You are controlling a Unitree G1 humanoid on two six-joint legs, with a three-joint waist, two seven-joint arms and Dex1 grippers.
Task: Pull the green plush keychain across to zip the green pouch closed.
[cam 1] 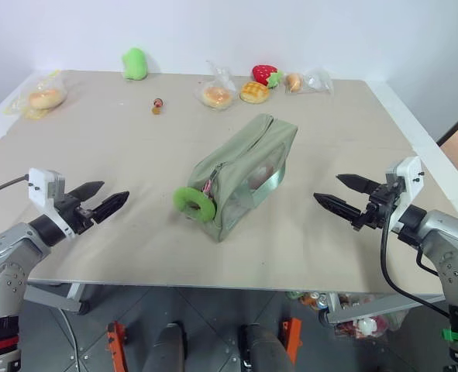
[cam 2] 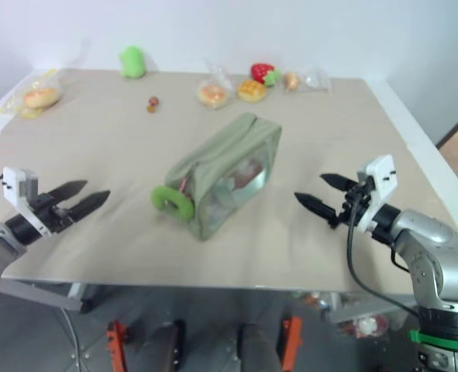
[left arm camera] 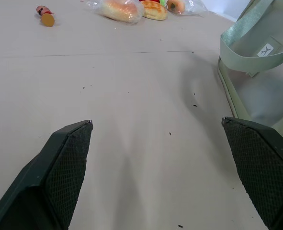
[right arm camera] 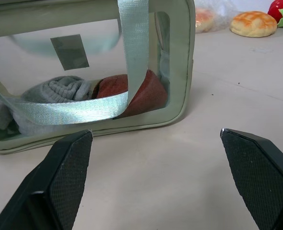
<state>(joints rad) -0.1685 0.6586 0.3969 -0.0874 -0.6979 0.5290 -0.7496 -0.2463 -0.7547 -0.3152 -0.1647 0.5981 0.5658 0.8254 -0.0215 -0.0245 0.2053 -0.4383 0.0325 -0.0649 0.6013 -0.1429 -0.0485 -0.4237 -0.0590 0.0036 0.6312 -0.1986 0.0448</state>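
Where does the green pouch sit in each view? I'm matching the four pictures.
Left eye: green pouch centre table.
Right eye: centre, slightly left.
Left wrist: right edge, strap and wall.
Right wrist: upper left, clear window.
Shared landmark: the orange bun.

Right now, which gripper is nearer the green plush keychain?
Left. The left gripper hovers open off the green plush keychain; the right gripper sits to the right of the green pouch, open too.
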